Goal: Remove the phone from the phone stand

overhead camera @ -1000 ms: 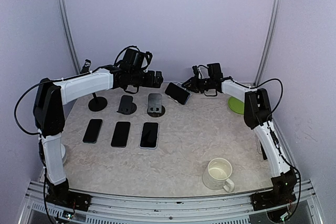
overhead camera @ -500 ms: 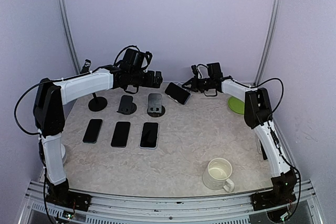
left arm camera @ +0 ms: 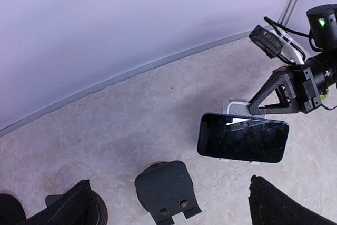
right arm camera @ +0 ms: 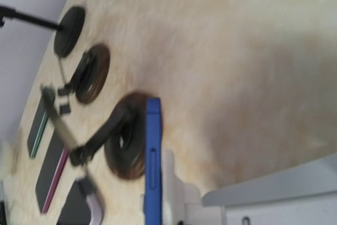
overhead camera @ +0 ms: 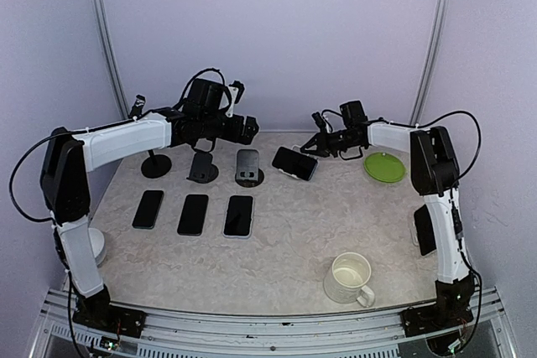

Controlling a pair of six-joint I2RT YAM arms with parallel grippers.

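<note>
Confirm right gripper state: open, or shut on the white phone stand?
Shut on the white phone stand. The left wrist view shows the right gripper clamped on the stand's edge, behind the phone, with no gap visible.

You're looking at a robot test cell in a lab, not a lived-in room. Plain lavender backdrop walls (overhead camera: pixel 268 39) close in three sides, with bare metal poles (overhead camera: pixel 102 39) at the back corners. Two white arms (overhead camera: pixel 126 136) are bolted to an aluminium rail (overhead camera: pixel 268 320) at the near edge of a marble-print table (overhead camera: pixel 294 241). The props look staged: three phones (overhead camera: pixel 194 214) in a neat row, black phone stands (overhead camera: pixel 201 167), a mug (overhead camera: pixel 350 278) and a green plate (overhead camera: pixel 384 166).
</note>
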